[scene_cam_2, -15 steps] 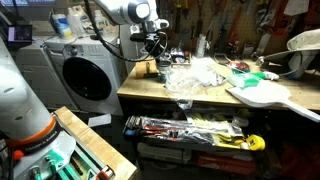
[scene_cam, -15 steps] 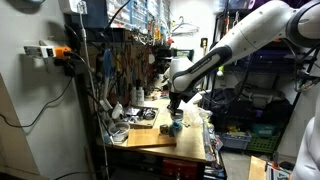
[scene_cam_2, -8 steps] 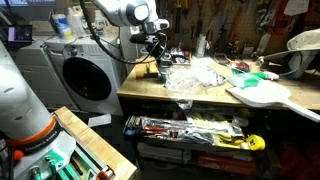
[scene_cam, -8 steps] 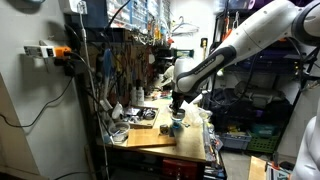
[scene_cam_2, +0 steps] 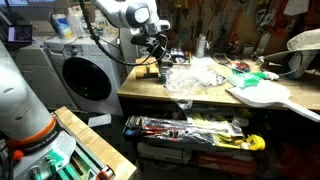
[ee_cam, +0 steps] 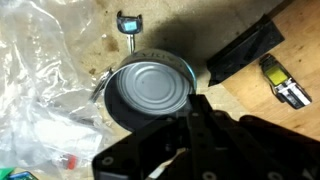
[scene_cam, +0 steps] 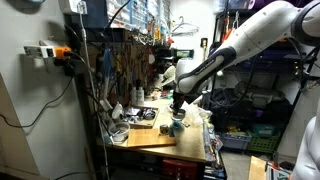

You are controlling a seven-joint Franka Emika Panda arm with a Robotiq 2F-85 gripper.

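Nearly shut, holding the tin can (ee_cam: 150, 90) by its rim: the pincer (ee_cam: 195, 130), crumpled plastic (ee_cam: 40, 100) alongside, black block (ee_cam: 245, 52) near.

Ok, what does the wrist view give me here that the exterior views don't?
Only the wrist view shows the can from straight above with its silver inside bottom, plus a black block and a small yellow-and-black item on the wood nearby. Only the exterior views show the arm, the washing machine and the tool wall. Both show the gripper over the bench, with crumpled clear plastic beside it.
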